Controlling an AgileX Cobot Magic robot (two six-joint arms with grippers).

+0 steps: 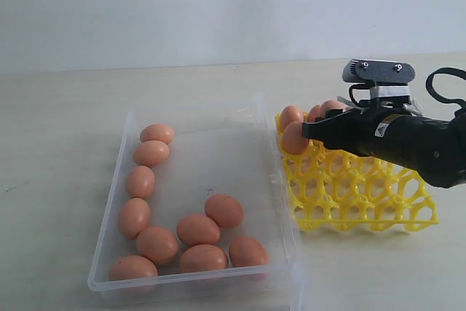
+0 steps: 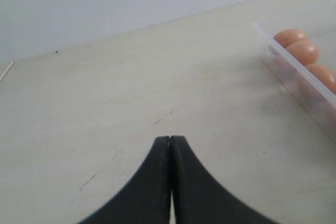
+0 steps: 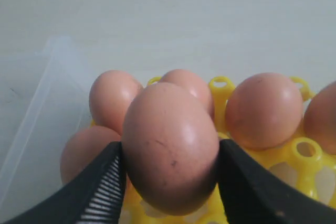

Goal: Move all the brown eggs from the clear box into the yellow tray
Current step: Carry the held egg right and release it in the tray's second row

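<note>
Brown egg: clamped between right gripper jaws, long axis crosswise to their squeeze, over yellow tray far-left part beside seated eggs; nearer cells open. Left gripper: closed, over bare table beside clear box.

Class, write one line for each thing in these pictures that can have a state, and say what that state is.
right gripper, shut on the held egg.
held egg, gripped over the yellow tray.
left gripper, shut, empty.
clear box, open-topped, ten loose eggs inside.
yellow tray, partly filled; most cups empty.
</note>
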